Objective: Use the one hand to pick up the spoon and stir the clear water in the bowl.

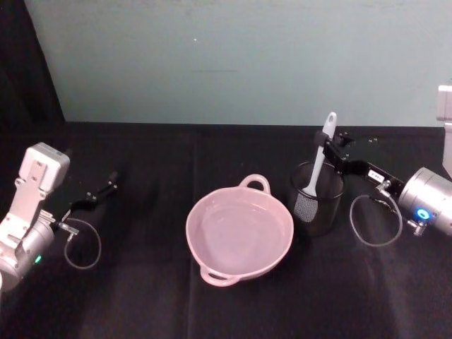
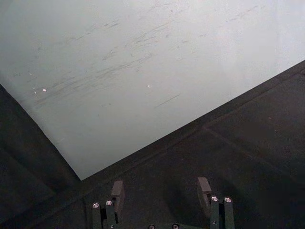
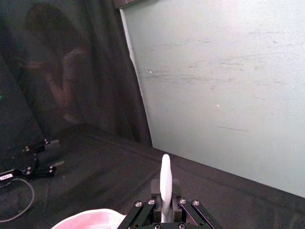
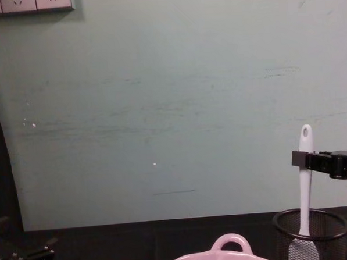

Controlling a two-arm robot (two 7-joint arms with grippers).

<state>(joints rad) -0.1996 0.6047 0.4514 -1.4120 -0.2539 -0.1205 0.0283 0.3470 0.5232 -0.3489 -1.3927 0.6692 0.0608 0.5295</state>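
Note:
The white spoon (image 1: 319, 166) stands upright in a black wire-mesh cup (image 1: 318, 208), its blade down inside and its handle sticking out above the rim. My right gripper (image 1: 323, 146) reaches in from the right and is shut on the upper handle; the spoon (image 3: 165, 171) rises between its fingers (image 3: 156, 187). From the chest, the right gripper (image 4: 300, 160) holds the spoon (image 4: 305, 187) just below its top hole. The pale pink bowl (image 1: 189, 227) sits left of the cup, with clear water in it. My left gripper (image 1: 106, 189) rests open at the far left.
A black cloth (image 1: 141, 296) covers the table, with a pale green wall panel (image 1: 233, 63) along its far edge. Cable loops hang by each wrist (image 1: 376, 220). The mesh cup (image 4: 311, 227) stands close to the bowl's (image 4: 229, 249) right side.

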